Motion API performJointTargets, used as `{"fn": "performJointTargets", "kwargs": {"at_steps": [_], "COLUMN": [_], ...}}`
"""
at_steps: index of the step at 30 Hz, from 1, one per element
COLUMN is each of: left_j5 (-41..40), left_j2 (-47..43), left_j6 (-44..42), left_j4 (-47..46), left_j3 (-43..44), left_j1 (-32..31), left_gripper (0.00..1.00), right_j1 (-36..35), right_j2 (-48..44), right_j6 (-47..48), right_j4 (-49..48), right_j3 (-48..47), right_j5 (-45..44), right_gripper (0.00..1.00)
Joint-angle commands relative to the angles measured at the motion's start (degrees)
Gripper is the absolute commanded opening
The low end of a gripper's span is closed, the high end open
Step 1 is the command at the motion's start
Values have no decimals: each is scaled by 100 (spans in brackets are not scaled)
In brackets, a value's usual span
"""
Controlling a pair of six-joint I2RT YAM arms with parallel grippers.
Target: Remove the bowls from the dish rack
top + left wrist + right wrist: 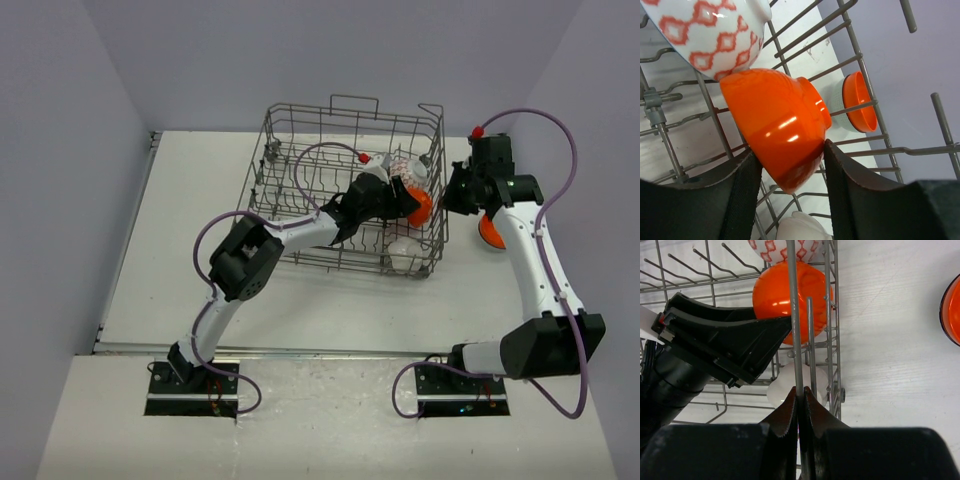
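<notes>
While the left gripper (792,162) sat deep inside the large grey wire dish rack (300,135), its black pads (747,200) were closing on both flanks of a glossy plain orange bowl (780,125), tilted among the tines by the rack's right wall. Touching it on the far side was a white bowl with a red diamond pattern (705,35); a plain white bowl (405,253) lay nearer the arms. And the right gripper (801,396) had its jaws pinched shut on a wire of that right wall! Outside, on the white table (200,200), a second orange bowl (490,232) rested just beside the rack.
</notes>
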State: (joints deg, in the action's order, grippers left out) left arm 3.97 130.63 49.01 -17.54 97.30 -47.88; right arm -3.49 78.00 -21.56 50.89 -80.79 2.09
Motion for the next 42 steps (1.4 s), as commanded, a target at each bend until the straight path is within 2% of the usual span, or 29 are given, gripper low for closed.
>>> {"fn": "performJointTargets", "kwargs": {"at_steps": [1, 5, 6, 9, 14, 15, 16, 20, 28, 42], "left_j5": [-362, -318, -283, -151, 174, 192, 201, 420, 649, 1361], "left_j2": [-46, 15, 33, 42, -11, -20, -37, -64, -239, -776], "left_j6": [152, 398, 442, 705, 1058, 1058, 1084, 1286, 1427, 1321], "left_j4": [-408, -663, -689, -900, -1225, -1208, -1190, -1567, -2191, -2341], "left_j3": [-97, -71, -62, -123, -299, -299, -308, -492, -747, -264], "left_j1": [15, 42, 50, 68, 112, 112, 121, 226, 349, 551], "left_gripper": [51, 41, 34, 31, 18, 18, 12, 0, 0, 0], "right_j1": [15, 15, 15, 15, 15, 15, 23, 23, 15, 23], "right_j2": [-320, -303, -294, -311, -355, -364, -364, -347, -390, -268], "right_j6": [-85, -59, -50, -41, -24, -24, -24, -24, 29, -6], "right_j4": [87, 149, 184, 210, 237, 228, 219, 228, 175, 96], "right_j3": [29, -76, -94, -130, -112, -112, -121, -121, -7, -76], "right_j5": [-244, -261, -270, -296, -323, -332, -332, -288, -332, -305], "right_gripper": [0, 0, 0, 0, 0, 0, 0, 0, 0, 0]}}
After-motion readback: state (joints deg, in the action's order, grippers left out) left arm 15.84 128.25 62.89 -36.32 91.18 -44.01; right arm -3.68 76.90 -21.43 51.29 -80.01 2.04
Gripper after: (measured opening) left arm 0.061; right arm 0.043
